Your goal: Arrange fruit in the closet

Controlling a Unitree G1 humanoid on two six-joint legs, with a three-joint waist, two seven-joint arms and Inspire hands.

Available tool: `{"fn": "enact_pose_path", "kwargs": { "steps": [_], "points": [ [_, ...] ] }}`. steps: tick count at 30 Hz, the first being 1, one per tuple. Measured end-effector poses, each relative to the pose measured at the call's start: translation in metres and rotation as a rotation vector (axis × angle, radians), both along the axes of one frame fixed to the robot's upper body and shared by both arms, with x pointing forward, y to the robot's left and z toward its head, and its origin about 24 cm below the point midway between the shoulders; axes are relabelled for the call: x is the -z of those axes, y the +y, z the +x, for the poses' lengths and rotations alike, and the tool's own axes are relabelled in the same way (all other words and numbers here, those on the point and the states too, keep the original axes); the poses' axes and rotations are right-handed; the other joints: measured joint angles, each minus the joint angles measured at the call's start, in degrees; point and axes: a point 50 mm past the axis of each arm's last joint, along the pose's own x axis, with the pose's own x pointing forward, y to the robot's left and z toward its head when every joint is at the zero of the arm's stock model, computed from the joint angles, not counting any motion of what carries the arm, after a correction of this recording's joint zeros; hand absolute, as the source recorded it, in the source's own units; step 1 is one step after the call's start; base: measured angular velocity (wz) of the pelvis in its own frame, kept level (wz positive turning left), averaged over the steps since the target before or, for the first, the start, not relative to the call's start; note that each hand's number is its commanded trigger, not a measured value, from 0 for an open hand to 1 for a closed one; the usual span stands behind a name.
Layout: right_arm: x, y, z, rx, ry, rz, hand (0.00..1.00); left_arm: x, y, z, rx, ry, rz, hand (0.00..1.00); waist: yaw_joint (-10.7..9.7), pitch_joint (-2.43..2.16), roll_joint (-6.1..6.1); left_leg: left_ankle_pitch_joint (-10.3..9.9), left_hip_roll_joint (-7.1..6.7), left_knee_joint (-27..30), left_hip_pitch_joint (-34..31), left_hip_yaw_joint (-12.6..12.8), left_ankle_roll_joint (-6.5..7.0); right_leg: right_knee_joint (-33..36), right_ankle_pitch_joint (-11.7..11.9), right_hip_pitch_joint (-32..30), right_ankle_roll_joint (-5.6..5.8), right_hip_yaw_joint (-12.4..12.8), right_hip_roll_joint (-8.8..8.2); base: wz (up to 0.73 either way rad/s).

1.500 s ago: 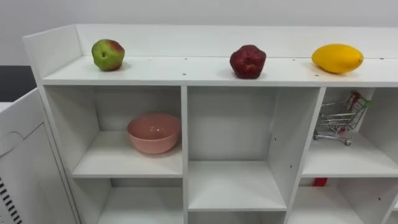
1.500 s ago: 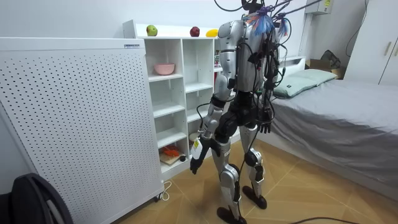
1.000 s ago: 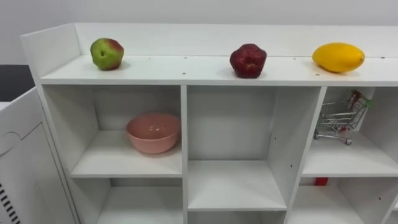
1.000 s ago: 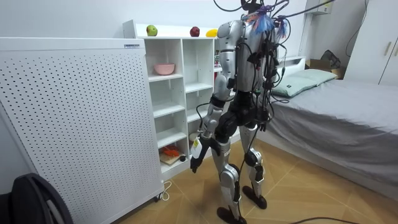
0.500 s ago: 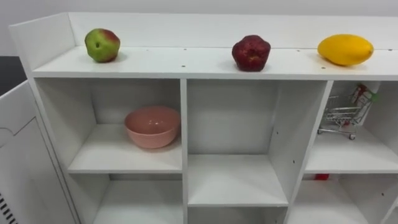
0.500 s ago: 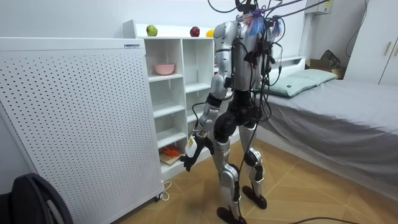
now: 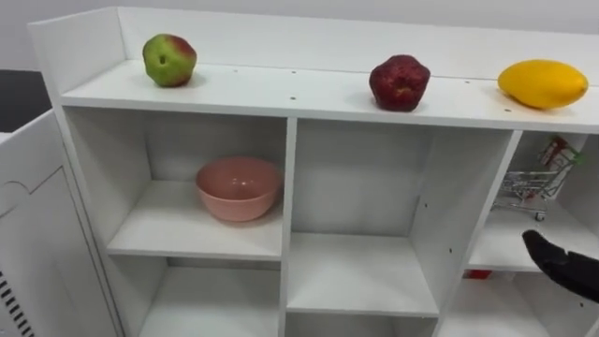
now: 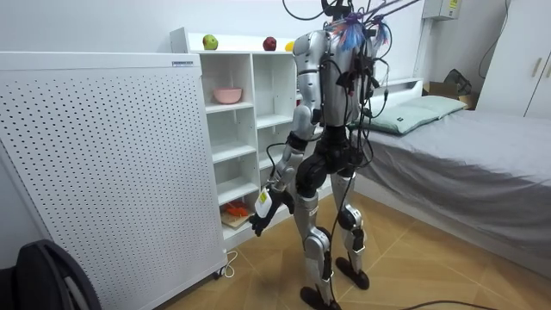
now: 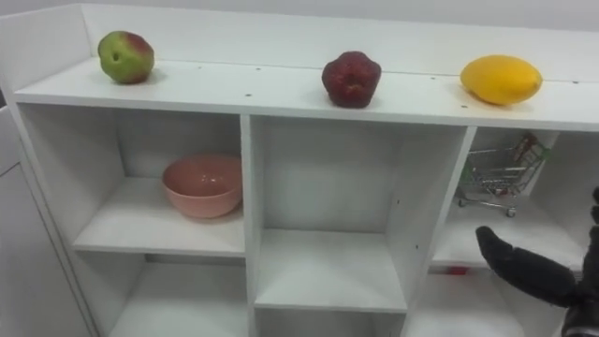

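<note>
Now my right hand (image 9: pixel 524 268) juts in by the closet's (image 7: pixel 289 187) lower right edge, fingers straight, empty; apple (image 7: pixel 169 60), red fruit (image 7: pixel 400 82), yellow fruit (image 7: pixel 543 83) line its top. Room view: left hand (image 8: pixel 258 222) hangs low, fingers unreadable.

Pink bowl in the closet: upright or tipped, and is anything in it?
Upright and apparently empty: the pink bowl rests mouth up on its shelf, and the inside that shows is bare.

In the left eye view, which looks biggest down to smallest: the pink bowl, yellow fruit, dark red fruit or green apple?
1. pink bowl
2. yellow fruit
3. dark red fruit and green apple: these look nearly alike, so I leave them unranked.
</note>
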Motion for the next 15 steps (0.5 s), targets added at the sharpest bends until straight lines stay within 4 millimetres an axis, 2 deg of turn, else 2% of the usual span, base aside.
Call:
{"fn": "enact_pose_path", "kwargs": {
  "steps": [6,10,15],
  "points": [
    [-0.032,0.010,-0.002,-0.066,-0.121,-0.064,0.00,0.001,-0.002,-0.004,-0.002,0.013,-0.020,0.00,-0.03,-0.07,0.61,0.08,0.24,0.09,-0.58,-0.33,0.02,1.06,0.19,-0.46,-0.28,-0.64,0.11,0.00],
    [-0.046,0.015,-0.005,-0.090,-0.194,-0.084,0.00,0.001,-0.004,-0.003,0.012,0.009,-0.026,0.00,-0.10,-0.09,0.42,0.44,0.12,0.42,-0.96,-1.40,-0.02,0.97,0.21,-0.48,-0.32,-1.65,0.10,0.07],
    [-0.061,0.023,0.003,-0.144,-0.241,-0.131,0.00,0.002,-0.009,0.000,0.062,0.010,-0.036,0.00,0.03,-0.14,0.18,0.46,0.03,0.77,-1.95,-1.53,-0.01,0.93,0.21,-1.35,-0.33,-1.56,0.02,0.01]
  ]
}}
